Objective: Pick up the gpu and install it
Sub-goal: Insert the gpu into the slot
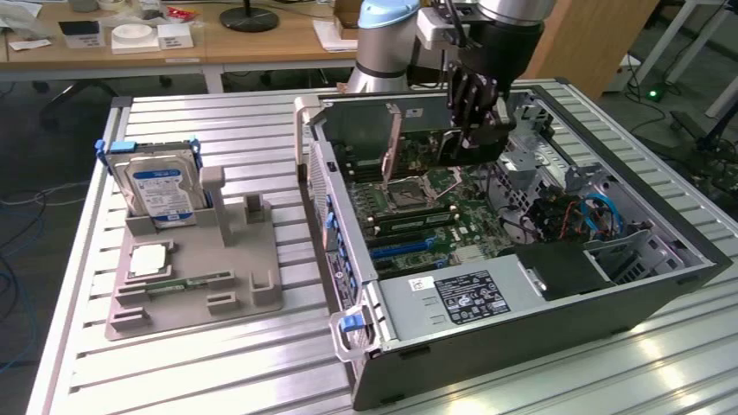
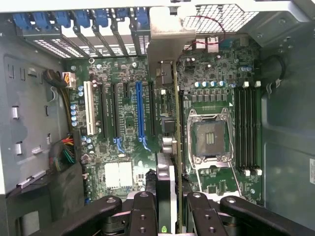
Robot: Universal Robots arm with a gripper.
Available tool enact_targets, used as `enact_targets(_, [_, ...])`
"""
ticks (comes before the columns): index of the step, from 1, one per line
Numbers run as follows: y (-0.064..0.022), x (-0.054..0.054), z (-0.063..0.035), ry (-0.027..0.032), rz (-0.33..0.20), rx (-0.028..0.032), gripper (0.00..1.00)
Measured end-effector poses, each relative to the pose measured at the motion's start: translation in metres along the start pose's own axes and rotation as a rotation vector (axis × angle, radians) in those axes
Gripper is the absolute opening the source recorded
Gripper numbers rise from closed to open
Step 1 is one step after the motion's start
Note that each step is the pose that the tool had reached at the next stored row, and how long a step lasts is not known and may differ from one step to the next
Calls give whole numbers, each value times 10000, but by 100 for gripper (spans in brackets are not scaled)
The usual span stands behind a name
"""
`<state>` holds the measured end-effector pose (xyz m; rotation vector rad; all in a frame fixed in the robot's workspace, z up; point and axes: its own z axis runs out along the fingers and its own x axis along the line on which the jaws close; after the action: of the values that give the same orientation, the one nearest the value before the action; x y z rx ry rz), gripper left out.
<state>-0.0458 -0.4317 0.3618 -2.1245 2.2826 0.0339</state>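
Item: gpu (image 1: 366, 130). Thin, flat green card with a silver end bracket, held on edge above the motherboard (image 1: 429, 216) of the open case (image 1: 542, 337). Tool (image 1: 479, 130) is clamped on the card. The case lies on the slatted worktop (image 1: 231, 354).

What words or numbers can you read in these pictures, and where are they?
No text can be read clearly.
On the power supply label: white print on black, too small to read.
On the hard drive label: blue and white, too blurred to read.
On the motherboard: tiny markings, too small to read.
On the gpu held in the hand: no readable text.
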Motion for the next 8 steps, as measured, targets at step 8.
enact_targets(8, [42, 42, 54, -15, -198, -7, 29])
